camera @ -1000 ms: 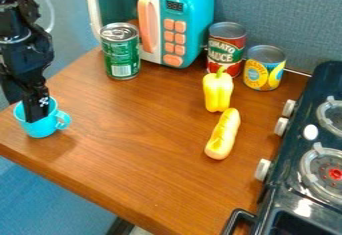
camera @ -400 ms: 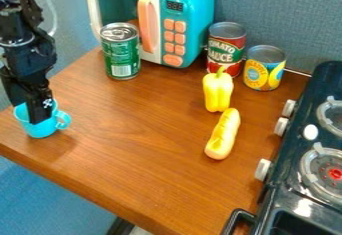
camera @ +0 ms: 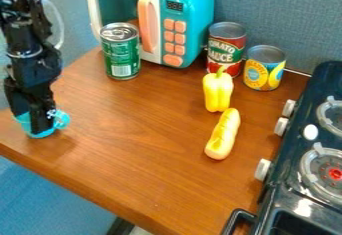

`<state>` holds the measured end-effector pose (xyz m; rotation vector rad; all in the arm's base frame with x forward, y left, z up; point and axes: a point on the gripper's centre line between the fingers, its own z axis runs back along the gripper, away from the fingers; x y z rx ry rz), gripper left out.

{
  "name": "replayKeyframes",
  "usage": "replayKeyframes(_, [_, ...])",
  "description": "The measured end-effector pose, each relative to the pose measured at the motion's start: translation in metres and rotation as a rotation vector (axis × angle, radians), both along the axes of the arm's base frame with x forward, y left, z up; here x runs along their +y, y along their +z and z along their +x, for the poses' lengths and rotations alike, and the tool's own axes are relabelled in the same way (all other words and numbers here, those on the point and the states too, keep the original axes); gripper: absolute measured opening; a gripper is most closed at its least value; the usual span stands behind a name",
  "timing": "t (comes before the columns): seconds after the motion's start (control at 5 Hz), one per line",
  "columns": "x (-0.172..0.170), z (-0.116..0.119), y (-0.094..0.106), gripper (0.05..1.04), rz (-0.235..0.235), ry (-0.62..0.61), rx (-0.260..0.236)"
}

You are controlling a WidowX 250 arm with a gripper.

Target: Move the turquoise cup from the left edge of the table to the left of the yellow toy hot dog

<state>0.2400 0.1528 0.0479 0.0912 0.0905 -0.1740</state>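
1. One shift: gripper [camera: 41,127] sits lower in view, hiding more of blue cup [camera: 24,122]; cup unmoved.
2. Likely means positioning at cup, no lift evident.
3. Gripper at least partly open; how wide, hold: can't tell.
4. Cup at gripper's lower end, handle [camera: 62,120] just beside.

The red can [camera: 226,53] bears the plainest print: "TOMATO" above "SAUCE", in pale capitals (the first letter partly lost round the curve). On the yellow-and-blue can [camera: 262,73], dark lettering runs across a round yellow patch, too small to read surely. The green can [camera: 121,54] carries a barcode and fine white print, neither legible. Digit-like marks show on the toy microwave's dark display [camera: 174,6], but their values are unclear.
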Motion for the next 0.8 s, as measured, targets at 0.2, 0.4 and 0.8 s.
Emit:
replayKeyframes(0.2, [0.0, 0.002, -0.002, 1.001, 0.009, 0.004, -0.001])
replayKeyframes(0.4, [-0.003, 0.002, -0.008, 0.944, 0.006, 0.003, 0.021])
replayKeyframes(0.8, [-0.002, 0.013, -0.008, 0.394, 0.017, 0.004, 0.001])
